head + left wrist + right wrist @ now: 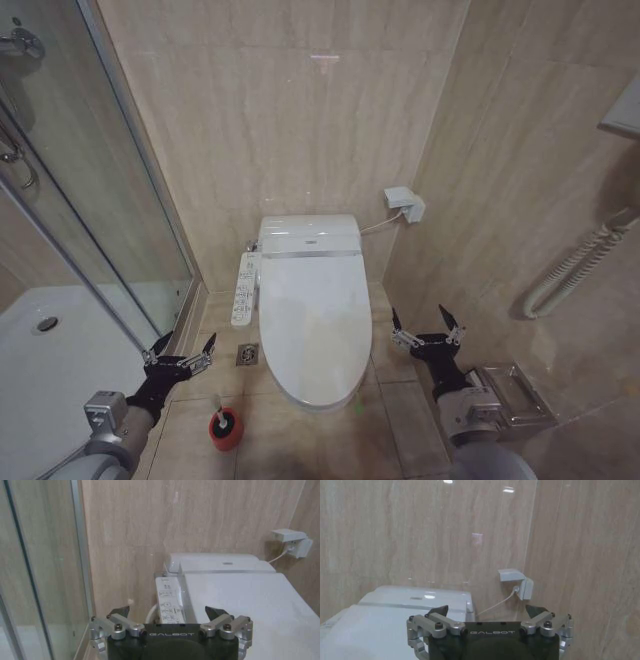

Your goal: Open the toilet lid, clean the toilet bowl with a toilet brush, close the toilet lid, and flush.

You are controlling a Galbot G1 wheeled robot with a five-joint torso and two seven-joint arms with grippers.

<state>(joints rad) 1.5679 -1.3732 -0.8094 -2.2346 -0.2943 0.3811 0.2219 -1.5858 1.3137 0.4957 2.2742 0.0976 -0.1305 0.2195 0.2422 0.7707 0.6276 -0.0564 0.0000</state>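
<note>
I see toilet lid [313,315] down flat, hiding toilet bowl [322,403] except front rim. Toilet brush [217,405] stands in red cup holder [226,427] on tile floor [330,440] left of bowl; bristle head hidden inside cup. Side button panel [244,289] along lid's left edge, labels unreadable. Left gripper [180,354] hovers above brush, fingers spread wide, holding nothing. Right gripper [426,331] right of toilet, likewise spread, holding nothing. Glass shower door [90,200] at left, beige tiled walls, wall socket [405,202] behind tank.
</note>
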